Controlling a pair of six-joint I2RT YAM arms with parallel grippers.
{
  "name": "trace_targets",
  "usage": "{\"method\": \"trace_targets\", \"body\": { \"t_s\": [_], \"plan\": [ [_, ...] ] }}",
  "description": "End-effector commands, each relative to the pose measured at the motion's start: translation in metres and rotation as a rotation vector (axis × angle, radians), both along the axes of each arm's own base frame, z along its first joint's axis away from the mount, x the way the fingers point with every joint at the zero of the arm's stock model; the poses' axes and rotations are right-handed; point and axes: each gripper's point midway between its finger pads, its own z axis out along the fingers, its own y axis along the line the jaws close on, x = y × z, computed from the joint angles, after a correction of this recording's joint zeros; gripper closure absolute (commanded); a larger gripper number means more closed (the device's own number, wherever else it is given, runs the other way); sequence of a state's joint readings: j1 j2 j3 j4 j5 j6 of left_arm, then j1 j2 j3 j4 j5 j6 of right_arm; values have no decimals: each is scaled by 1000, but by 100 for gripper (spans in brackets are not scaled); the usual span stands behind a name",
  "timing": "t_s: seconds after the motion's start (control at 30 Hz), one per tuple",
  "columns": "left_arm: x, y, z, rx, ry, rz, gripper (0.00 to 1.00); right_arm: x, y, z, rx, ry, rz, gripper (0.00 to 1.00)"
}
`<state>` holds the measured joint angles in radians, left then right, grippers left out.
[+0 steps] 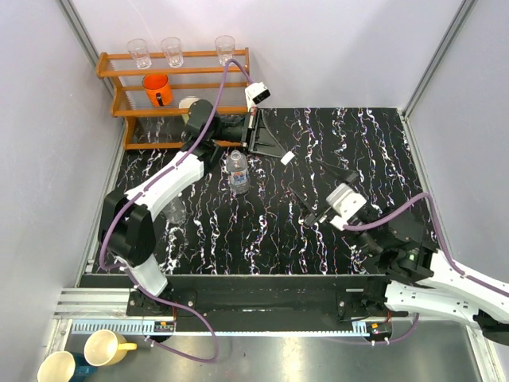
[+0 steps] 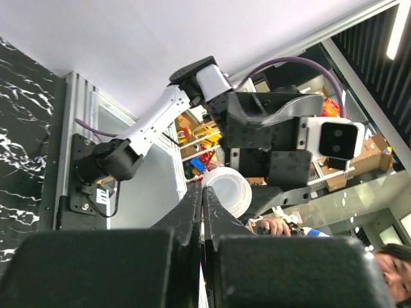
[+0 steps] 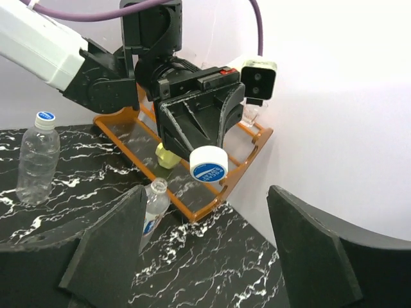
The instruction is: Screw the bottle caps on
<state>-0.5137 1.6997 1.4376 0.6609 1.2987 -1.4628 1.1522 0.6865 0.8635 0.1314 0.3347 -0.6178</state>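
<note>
Bottle cap (image 3: 209, 165) pinched in left hand (image 3: 204, 153) above open tabletop (image 1: 358, 135); right hand (image 3: 207, 199) spread, well apart.

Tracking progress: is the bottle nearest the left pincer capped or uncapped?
Uncapped: the bottle shows a bare open neck, while the left pincer grips a cap.

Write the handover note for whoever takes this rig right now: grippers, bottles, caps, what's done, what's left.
Left gripper: shut on a bottle cap, held in the air in front of the orange rack.
Right gripper: open and empty, over the table right of centre.
Bottles: the capped bottle stands beside the left arm. The open bottle stands near the rack with its neck bare.
Done: one bottle capped.
Left: the held cap is off to the side of the open bottle, not over its neck. Bring it over the neck and screw it down.
</note>
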Motion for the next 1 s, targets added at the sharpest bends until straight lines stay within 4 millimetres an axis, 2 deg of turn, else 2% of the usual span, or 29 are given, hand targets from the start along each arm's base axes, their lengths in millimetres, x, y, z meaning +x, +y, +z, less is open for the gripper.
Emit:
{"method": "trace_targets", "body": {
  "t_s": [0.0,0.17,0.33,0.7,0.97],
  "plan": [
    [-31,17,42,-102,-104,-52,100,-4,9,20,5,-154,6,18],
    [-40,22,49,-124,-87,-43,100,-5,14,21,15,-187,17,21],
    [-39,20,42,-123,-30,-18,100,-5,14,33,71,-229,5,28],
    [-49,16,43,-132,-12,-33,100,1,37,23,55,-213,27,29],
    [-50,16,44,-134,-4,-26,100,2,37,23,68,-198,27,40]
  ]
}}
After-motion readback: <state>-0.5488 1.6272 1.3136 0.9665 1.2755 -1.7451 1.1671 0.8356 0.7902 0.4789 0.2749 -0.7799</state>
